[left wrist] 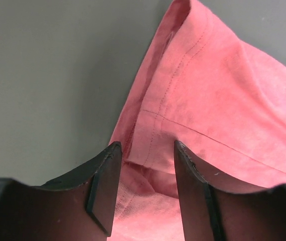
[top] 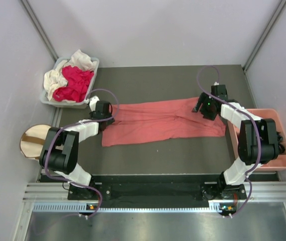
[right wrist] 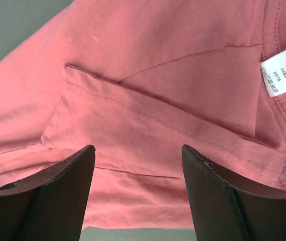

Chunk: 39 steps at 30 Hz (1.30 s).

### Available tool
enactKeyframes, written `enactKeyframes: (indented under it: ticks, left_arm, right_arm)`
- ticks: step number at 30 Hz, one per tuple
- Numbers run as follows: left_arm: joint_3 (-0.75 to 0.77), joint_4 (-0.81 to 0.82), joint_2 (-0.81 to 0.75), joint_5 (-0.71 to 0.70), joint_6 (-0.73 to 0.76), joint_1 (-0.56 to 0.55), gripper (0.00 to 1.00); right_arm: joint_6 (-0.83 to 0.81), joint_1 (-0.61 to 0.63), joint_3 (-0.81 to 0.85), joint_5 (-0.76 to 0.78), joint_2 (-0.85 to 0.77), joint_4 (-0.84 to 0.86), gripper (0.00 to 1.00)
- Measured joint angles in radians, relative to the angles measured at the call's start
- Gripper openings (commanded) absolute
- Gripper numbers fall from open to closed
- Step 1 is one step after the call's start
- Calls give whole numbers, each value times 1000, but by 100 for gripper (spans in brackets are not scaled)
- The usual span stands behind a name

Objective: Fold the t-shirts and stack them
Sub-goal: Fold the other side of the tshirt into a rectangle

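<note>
Left wrist view: left claw [left wrist: 146,146] hides part of the salmon-pink shirt [left wrist: 223,100].

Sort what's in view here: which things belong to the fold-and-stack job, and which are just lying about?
Job: salmon-pink t-shirt spread on the table; magenta-red shirt and cream-white shirt, heaped in the grey bin.
Lying about: salmon-pink plastic tray at right; round cream bin with brown strap at left.

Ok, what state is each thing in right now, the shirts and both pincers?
Pink shirt: flat on the table, folded into a long strip.
Red shirt: crumpled in the bin.
White shirt: crumpled in the bin.
Left pincer: open, astride the pink shirt's edge.
Right pincer: open, over the shirt near its label.
</note>
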Motion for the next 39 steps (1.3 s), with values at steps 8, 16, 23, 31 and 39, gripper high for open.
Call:
enactKeyframes:
  ticks: [8,16,23,31,39]
  left_arm:
    - [9,8,36,-18,1,0,30]
    - [36,10,49,-21,8,0,0]
    - [47,5,45,-22,19,0,0]
    - [44,-20,-36,-26,23,0,0]
    - [6,-42,-130,-17,23,0,0]
  right_arm:
    - [0,3,0,2,0,2,70]
    - [0,3,0,2,0,2,70]
    - [0,4,0,1,8,9,70]
    - [3,4,0,1,15,16,70]
    - [10,5,0,-3,23,18,70]
